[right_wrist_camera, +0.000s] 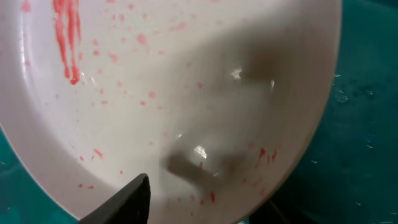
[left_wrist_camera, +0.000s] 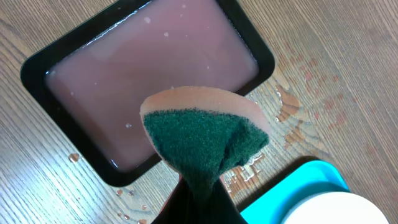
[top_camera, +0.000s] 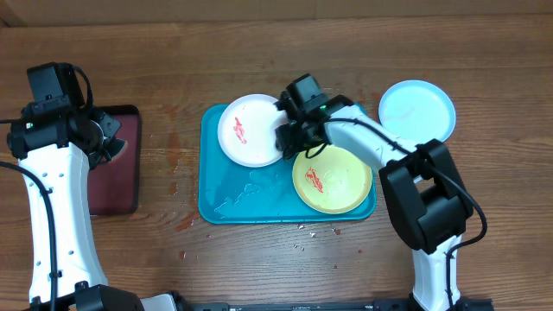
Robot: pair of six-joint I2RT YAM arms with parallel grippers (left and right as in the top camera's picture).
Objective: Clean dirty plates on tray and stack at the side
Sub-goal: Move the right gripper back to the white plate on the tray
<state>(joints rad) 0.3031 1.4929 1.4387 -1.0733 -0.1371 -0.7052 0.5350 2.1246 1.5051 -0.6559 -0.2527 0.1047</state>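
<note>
Cleaning is partway through, judging by the layout. The pale blue plate (top_camera: 417, 110) lies off the tray toward the far right of the surface and looks free of smears. The white plate (top_camera: 246, 130) and the yellow-green plate (top_camera: 333, 179) lie on the teal tray (top_camera: 216, 203) at the middle of the surface, both with red streaks. The right arm (top_camera: 363, 138) reaches over the tray, its jaws at the white plate's right rim. The wrist view shows one dark fingertip (right_wrist_camera: 124, 202) over the spattered plate, but I cannot tell whether the jaws are clamped on the rim. The left arm (top_camera: 52, 190) is near the left edge, its jaws closed on a green-faced sponge (left_wrist_camera: 205, 140) above the black-rimmed maroon tray (left_wrist_camera: 37, 68) of cloudy pinkish water. The white plate appears to be next. The sponge must cross to the teal tray and scrub the red streak while the right arm steadies the plate.
</note>
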